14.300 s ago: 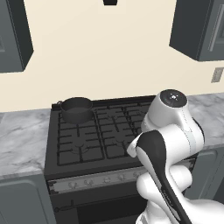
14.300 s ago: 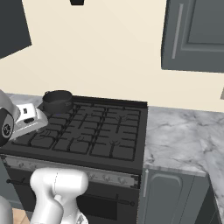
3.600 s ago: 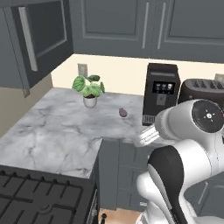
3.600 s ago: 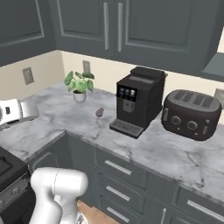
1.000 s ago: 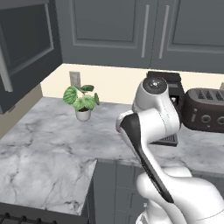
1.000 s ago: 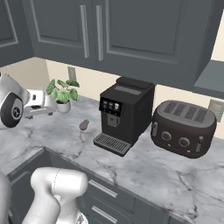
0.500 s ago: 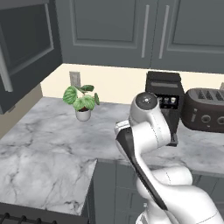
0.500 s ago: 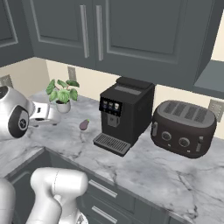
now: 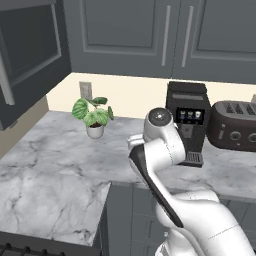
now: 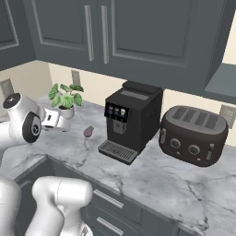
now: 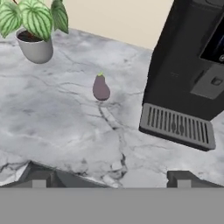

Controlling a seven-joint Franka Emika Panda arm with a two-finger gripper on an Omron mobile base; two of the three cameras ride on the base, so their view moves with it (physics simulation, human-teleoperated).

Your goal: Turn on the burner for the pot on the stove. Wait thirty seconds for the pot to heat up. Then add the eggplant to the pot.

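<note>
The eggplant, small and purple with a green stem, lies on the grey marble counter between a potted plant and a black coffee machine. It also shows in the right base view as the eggplant. My gripper hovers above the counter to the left of it, open, with nothing between the fingers. In the hand view the gripper is short of the eggplant, which sits ahead and slightly left. A dark corner of the stove shows at the bottom left. The pot and the burner are out of view.
The potted plant stands at the back left by the wall. Right of the eggplant is the coffee machine with its drip tray, then a dark toaster. Grey cabinets hang overhead.
Within the last second the arm has dropped and reached forward over the counter toward the eggplant. Earlier the base drove from the stove to this counter.
</note>
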